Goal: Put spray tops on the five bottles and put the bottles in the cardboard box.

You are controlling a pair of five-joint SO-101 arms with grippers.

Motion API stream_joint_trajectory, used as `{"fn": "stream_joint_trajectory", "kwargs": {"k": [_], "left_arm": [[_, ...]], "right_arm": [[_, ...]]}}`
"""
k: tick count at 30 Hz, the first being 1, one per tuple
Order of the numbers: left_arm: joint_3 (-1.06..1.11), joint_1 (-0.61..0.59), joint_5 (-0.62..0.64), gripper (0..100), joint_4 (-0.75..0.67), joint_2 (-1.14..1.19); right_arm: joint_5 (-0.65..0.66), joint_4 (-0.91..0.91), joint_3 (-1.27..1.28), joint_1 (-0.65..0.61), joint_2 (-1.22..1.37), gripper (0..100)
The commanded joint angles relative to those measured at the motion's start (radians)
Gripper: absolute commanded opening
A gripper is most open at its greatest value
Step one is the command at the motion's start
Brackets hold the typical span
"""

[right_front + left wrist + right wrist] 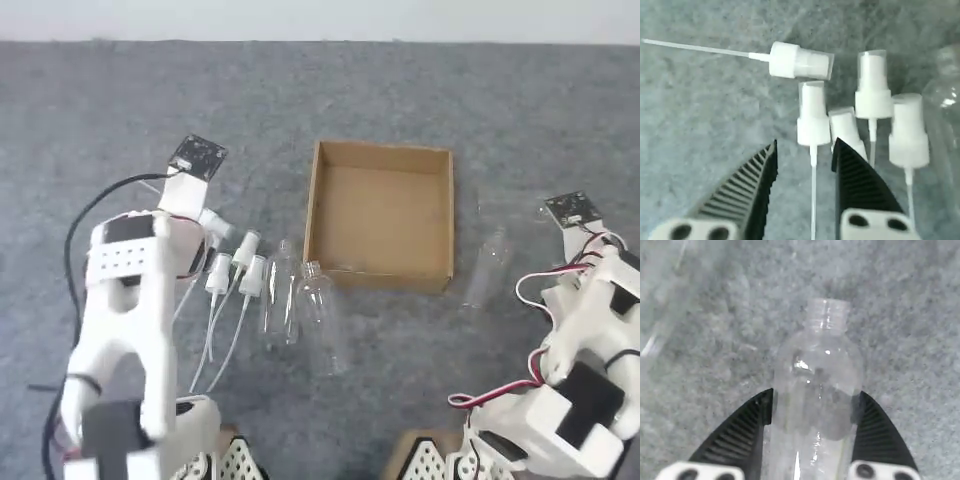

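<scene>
Several white spray tops [812, 115] with thin dip tubes lie on the grey carpet. My left gripper [805, 150] hangs open just above them, one top's tube running between its black fingers [855, 170]. In the high view this gripper [215, 240] sits beside the tops [245, 255], left of two clear bottles [280, 295] lying near the cardboard box [318, 215]. My right gripper [815, 395] is shut on a clear capless bottle [820, 365], one finger pressed on each side of its body. Another clear bottle [488, 265] lies right of the box.
The box is open and has nothing inside it. One spray top [800, 61] lies crosswise, apart from the others. A clear bottle edge [945, 100] borders the tops. Cables trail from both arms. Grey carpet stretches behind the box.
</scene>
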Motion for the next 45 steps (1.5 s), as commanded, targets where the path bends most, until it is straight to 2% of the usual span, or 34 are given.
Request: {"fn": "stream_joint_trajectory", "kwargs": {"k": [1,4,11,19,25,29,37,39,42,45], "left_arm": [[-0.056,0.006,0.017,16,-0.117,0.08],[-0.068,-0.002,0.017,16,-0.176,0.143],[-0.16,0.006,0.034,16,-0.176,0.245],[-0.166,-0.002,0.034,16,-0.18,0.365],[-0.162,-0.002,0.035,4,-0.173,0.365],[-0.18,-0.035,0.037,1,-0.133,0.361],[-0.154,-0.143,0.038,1,-0.051,0.133],[-0.127,-0.14,0.051,1,0.005,0.034],[-0.085,-0.112,0.141,1,0.083,-0.141],[-0.025,-0.043,0.207,1,0.127,-0.301]], "right_arm": [[0.005,-0.013,0.011,0.013,0.007,16.3],[0.003,-0.012,0.011,0.013,0.007,16.3],[0.005,0.036,0.011,0.015,-0.001,16.6],[0.009,0.035,0.011,0.015,0.001,16.6],[0.006,0.036,0.011,0.015,0.002,16.6],[0.006,0.038,0.011,0.018,-0.001,16.6],[0.006,0.038,0.009,0.031,-0.002,16.6],[0.006,0.038,0.008,0.03,-0.002,16.6],[0.009,0.038,0.008,0.03,-0.002,16.6],[0.011,0.038,0.008,0.024,-0.002,16.6]]}}
